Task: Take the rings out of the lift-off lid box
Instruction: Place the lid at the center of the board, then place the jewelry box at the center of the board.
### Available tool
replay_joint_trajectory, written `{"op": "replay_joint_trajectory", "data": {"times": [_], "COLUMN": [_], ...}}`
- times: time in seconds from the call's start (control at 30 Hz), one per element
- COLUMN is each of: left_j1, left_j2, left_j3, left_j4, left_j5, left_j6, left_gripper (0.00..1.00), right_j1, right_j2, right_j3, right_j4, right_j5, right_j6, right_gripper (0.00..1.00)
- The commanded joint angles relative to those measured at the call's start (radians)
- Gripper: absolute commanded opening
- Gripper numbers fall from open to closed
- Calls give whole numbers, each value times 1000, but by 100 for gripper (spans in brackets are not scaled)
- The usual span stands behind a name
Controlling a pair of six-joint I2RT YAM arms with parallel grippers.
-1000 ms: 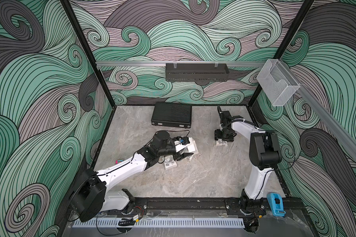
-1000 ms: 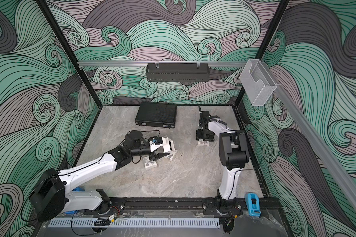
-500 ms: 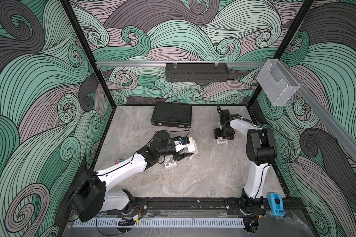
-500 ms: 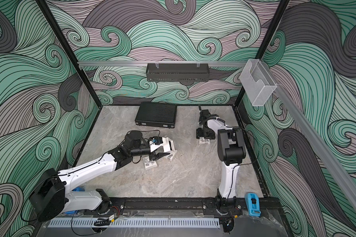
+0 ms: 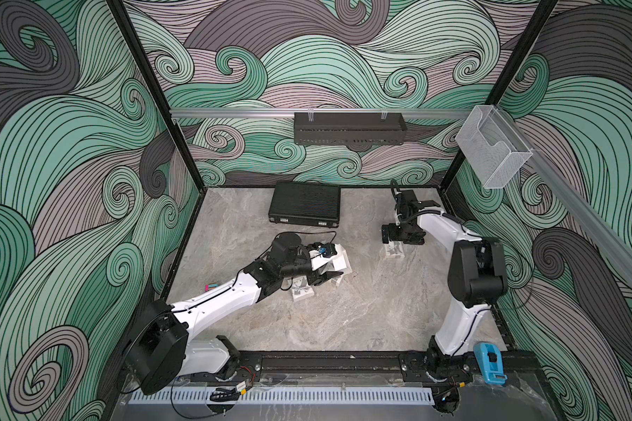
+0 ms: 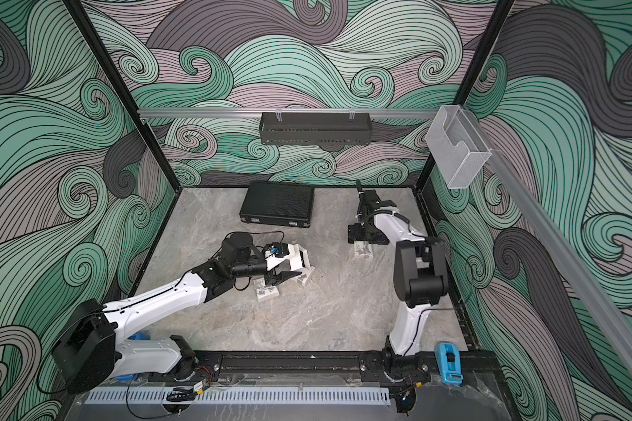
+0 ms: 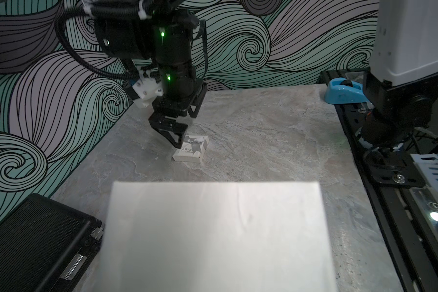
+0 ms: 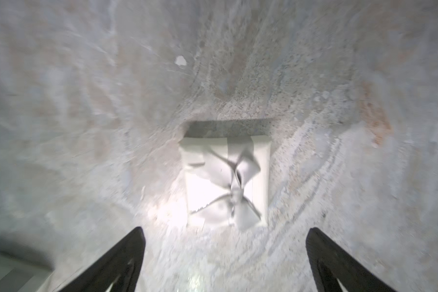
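Note:
My left gripper is near the table's middle, shut on a plain white box that it holds tilted. In the left wrist view this box hides the jaws. A small white box with a bow lies just below that gripper. A white piece lies beside it. At the back right, my right gripper hangs open over another small bowed white box that rests on the table. In the right wrist view this box lies beyond the spread fingertips of the gripper. The rings are hidden.
A black case lies at the back of the marble table. A black shelf hangs on the back wall and a clear holder on the right rail. A blue tape dispenser sits at the front right.
The right gripper's jaws have spread wider over the bowed box, and that arm's elbow has shifted. The left arm and its box have not moved.

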Motion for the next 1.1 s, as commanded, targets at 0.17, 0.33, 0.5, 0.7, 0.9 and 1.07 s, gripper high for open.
{"op": "replay_joint_trajectory", "data": {"times": [0.17,0.33,0.5,0.7,0.9,1.07], "left_j1": [-6,-7,-9,-12,-13,-14], "left_j2": [-6,7,20,30,30,32], "left_j3": [32,41,49,52,54,54], "left_j4": [-7,4,5,7,8,8], "left_j5": [9,25,27,27,24,23], "left_j6": [6,-5,-10,-14,-13,-13], "left_gripper": [62,62,62,62,62,62], "right_j1": [73,202,282,331,366,379], "right_j2": [-399,-515,-545,-512,-466,-442], "right_j3": [-149,-167,-181,-185,-199,-197], "right_j4": [16,23,64,113,162,181], "right_j5": [-602,-716,-754,-761,-762,-773], "right_j6": [40,96,152,194,214,222], "right_gripper": [99,84,62,51,49,42]}}
